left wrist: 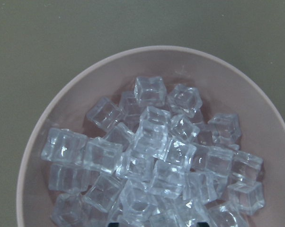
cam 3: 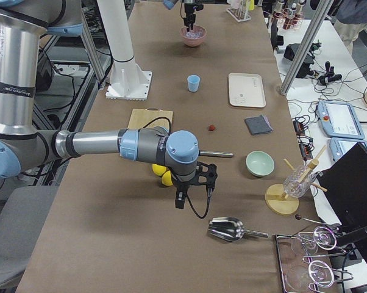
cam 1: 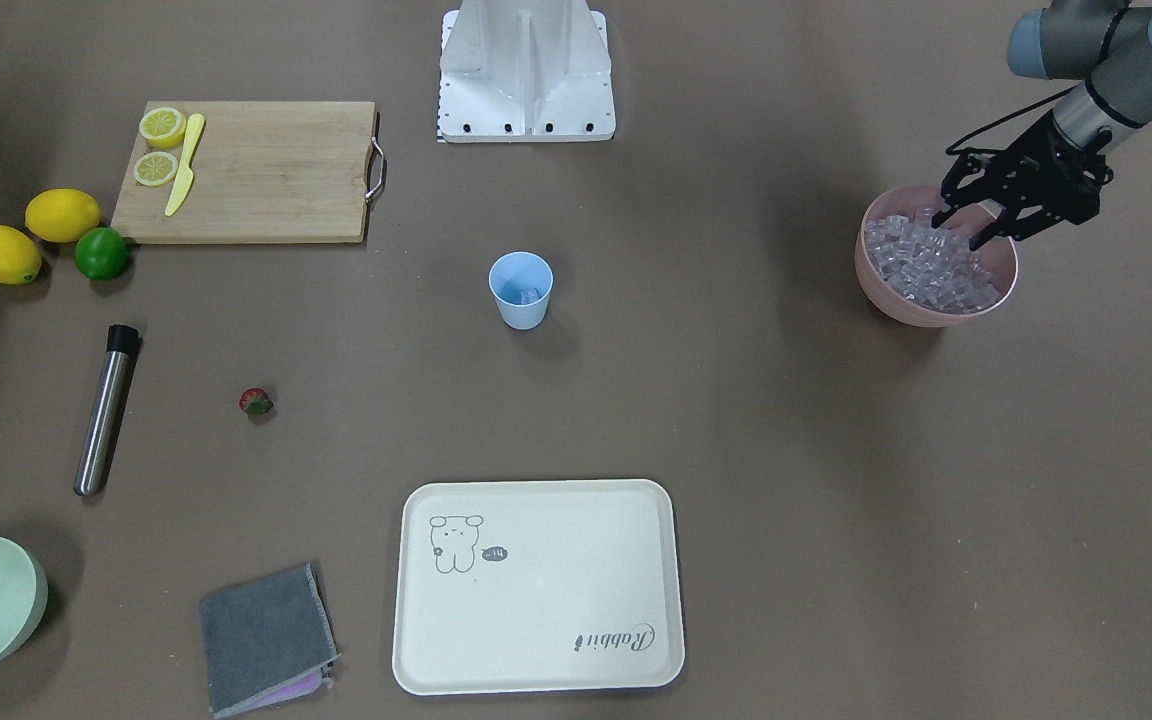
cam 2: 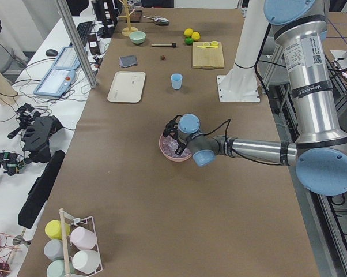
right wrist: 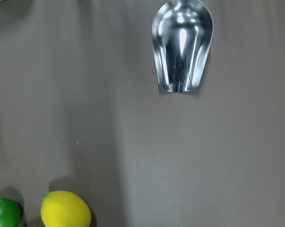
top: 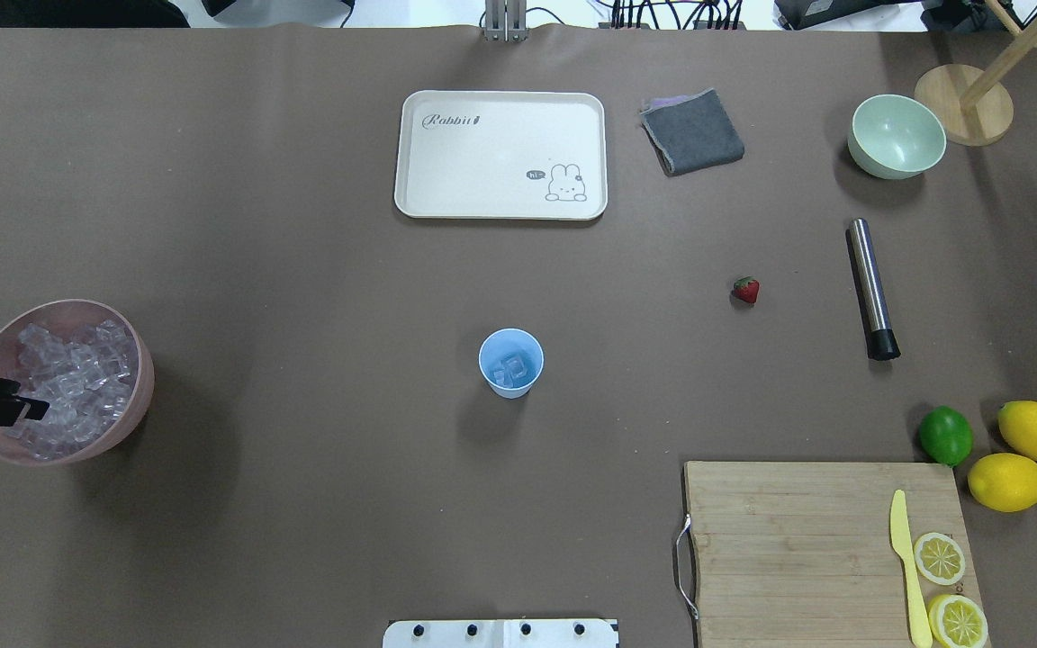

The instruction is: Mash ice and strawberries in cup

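Note:
The light blue cup (cam 1: 521,290) stands mid-table and holds a few ice cubes (top: 511,367); it also shows in the overhead view (top: 510,362). A pink bowl (cam 1: 871,280) at the robot's left is heaped with ice (cam 1: 926,265), and fills the left wrist view (left wrist: 152,156). My left gripper (cam 1: 966,225) is open, with its fingertips down among the cubes in the bowl. The red strawberry (cam 1: 255,401) lies alone on the table (top: 746,290). My right gripper (cam 3: 194,186) hangs over the table's right end, far from the cup. It is wide open.
A metal muddler (top: 870,288) lies near the strawberry. A cutting board (top: 807,540) holds lemon slices and a yellow knife, beside two lemons and a lime (top: 945,435). A cream tray (top: 500,153), grey cloth (top: 694,130) and pale green bowl (top: 897,135) sit far. A metal scoop (right wrist: 182,45) lies under my right wrist.

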